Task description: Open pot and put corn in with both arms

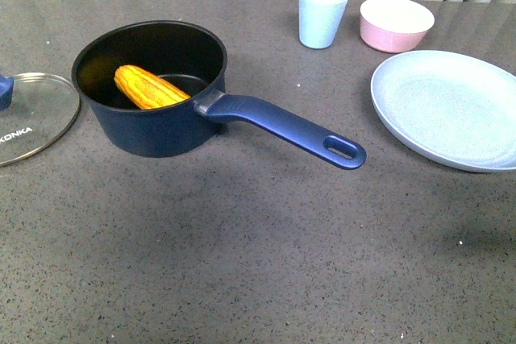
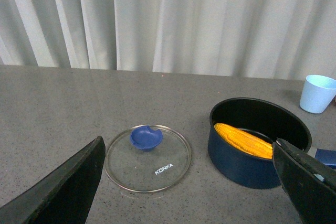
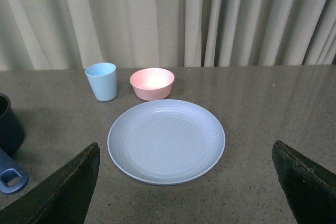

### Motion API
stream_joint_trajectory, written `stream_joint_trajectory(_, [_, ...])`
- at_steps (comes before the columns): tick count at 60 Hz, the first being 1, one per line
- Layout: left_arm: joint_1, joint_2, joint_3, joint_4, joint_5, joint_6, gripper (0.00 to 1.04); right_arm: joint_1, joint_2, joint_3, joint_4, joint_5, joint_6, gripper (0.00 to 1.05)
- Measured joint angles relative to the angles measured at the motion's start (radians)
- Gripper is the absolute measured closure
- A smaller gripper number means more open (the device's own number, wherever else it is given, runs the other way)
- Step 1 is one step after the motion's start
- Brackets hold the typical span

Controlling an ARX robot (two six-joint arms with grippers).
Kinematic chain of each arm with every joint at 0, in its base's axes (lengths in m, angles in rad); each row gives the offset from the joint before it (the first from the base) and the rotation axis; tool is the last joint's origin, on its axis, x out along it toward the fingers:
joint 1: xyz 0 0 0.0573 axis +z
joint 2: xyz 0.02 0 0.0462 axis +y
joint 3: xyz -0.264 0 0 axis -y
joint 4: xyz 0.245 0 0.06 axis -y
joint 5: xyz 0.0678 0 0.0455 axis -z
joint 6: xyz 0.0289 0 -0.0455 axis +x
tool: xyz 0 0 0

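Observation:
The navy pot [image 1: 153, 130] stands uncovered at the table's left, its long handle [image 1: 282, 128] pointing toward the front right. The yellow-orange corn [image 1: 148, 89] lies tilted inside it, also seen in the left wrist view as corn [image 2: 242, 139] in the pot [image 2: 247, 166]. The glass lid [image 1: 32, 117] with a blue knob [image 2: 146, 137] lies flat on the table left of the pot. No arm shows in the front view. My left gripper [image 2: 191, 192] is open, held back from lid and pot. My right gripper [image 3: 186, 187] is open, nothing between its fingers.
A light blue plate [image 1: 447, 106] lies at the right. Behind it stand a pale blue cup [image 1: 322, 14] and a small pink bowl [image 1: 396, 23]. A curtain hangs behind the grey table. The pot handle's end [image 3: 10, 174] shows in the right wrist view.

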Motion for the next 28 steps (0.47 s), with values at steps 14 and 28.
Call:
stream_joint_trajectory(14, [0.0,0.0,0.0,0.0,0.0,0.0,0.09,0.0,0.0,0.0,0.0,0.0,0.0,0.09])
stream_joint_trajectory(28, [0.0,0.0,0.0,0.0,0.0,0.0,0.09,0.0,0.0,0.0,0.0,0.0,0.0,0.09])
